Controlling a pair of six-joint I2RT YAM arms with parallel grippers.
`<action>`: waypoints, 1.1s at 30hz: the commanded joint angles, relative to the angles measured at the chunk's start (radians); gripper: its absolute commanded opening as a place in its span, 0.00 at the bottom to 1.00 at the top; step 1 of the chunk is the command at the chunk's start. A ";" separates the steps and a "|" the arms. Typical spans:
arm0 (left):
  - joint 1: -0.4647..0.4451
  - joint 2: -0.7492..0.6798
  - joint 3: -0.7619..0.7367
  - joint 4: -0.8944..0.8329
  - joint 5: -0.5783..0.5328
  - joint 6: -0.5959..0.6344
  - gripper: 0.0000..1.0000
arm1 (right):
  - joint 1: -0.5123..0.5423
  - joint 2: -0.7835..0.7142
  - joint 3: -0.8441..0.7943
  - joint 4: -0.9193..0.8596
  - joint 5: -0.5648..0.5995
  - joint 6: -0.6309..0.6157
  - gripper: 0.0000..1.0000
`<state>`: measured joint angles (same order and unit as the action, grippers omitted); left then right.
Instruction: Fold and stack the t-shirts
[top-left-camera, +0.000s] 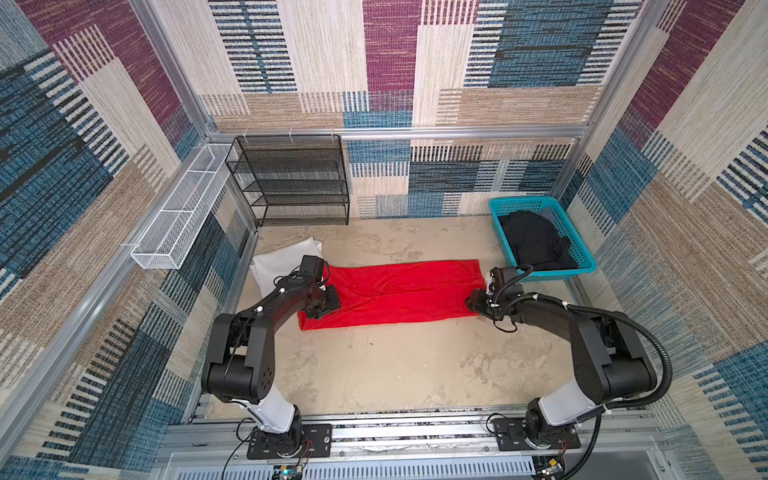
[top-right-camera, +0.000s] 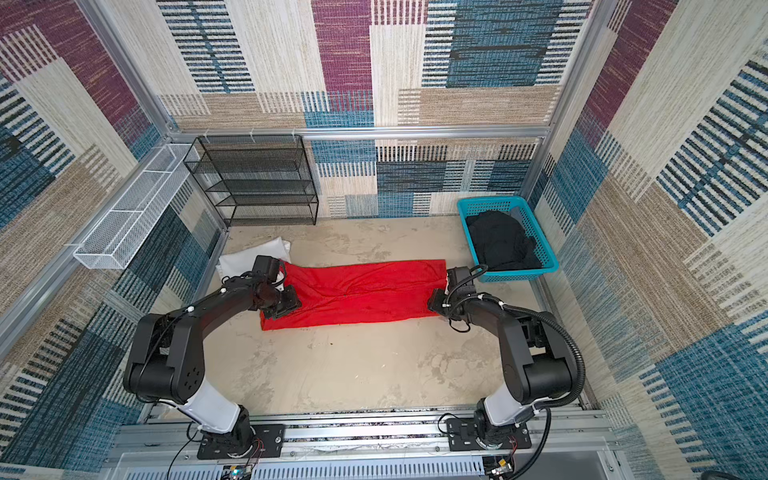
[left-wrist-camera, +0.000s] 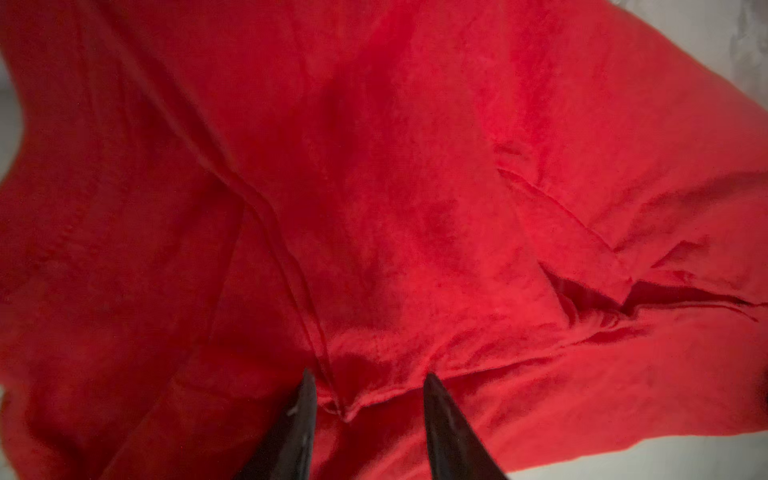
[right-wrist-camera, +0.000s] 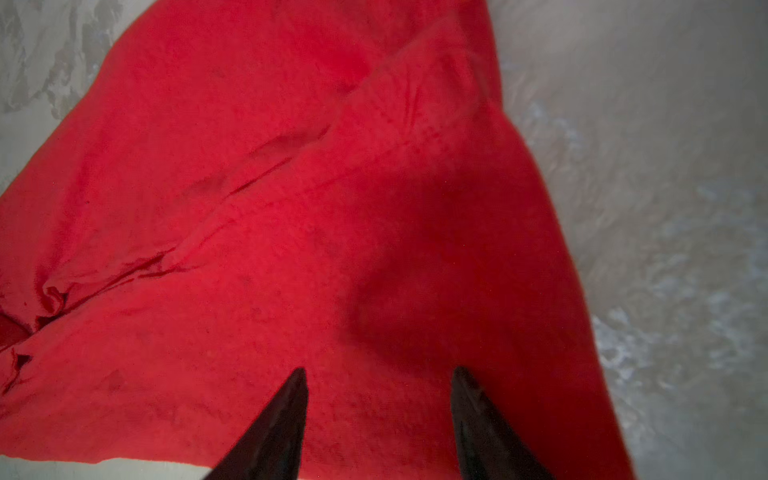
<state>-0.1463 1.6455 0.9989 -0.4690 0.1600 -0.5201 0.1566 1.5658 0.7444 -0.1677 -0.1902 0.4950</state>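
Note:
The bright red t-shirt (top-left-camera: 399, 291) (top-right-camera: 361, 293) lies on the table as a long strip running left to right. My left gripper (top-left-camera: 330, 305) (left-wrist-camera: 369, 374) hovers over its left end, open, with a red hem fold (left-wrist-camera: 357, 405) lying loose between the fingers. Over the strip's right end my right gripper (top-left-camera: 473, 301) (right-wrist-camera: 379, 369) is open above flat red cloth. A folded white t-shirt (top-left-camera: 282, 259) rests behind the left gripper. The black t-shirt (top-left-camera: 536, 241) is bunched inside the teal basket (top-left-camera: 582, 259).
A black mesh shelf rack (top-left-camera: 291, 178) stands against the back wall at the left. A white wire tray (top-left-camera: 178, 212) hangs on the left wall. The teal basket sits at the back right corner. Bare beige table (top-left-camera: 395, 365) stretches between the red shirt and the arm bases.

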 joint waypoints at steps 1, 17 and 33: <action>-0.004 0.007 -0.011 0.009 -0.010 -0.024 0.45 | 0.000 -0.009 -0.013 0.014 0.000 -0.005 0.57; -0.015 0.048 0.037 0.014 0.009 -0.027 0.18 | -0.005 -0.037 -0.055 0.009 -0.006 -0.017 0.58; -0.019 0.057 0.117 -0.028 -0.005 0.000 0.00 | -0.007 -0.044 -0.073 0.014 -0.022 -0.032 0.59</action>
<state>-0.1646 1.7000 1.1046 -0.4854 0.1604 -0.5224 0.1501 1.5269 0.6800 -0.1104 -0.2157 0.4694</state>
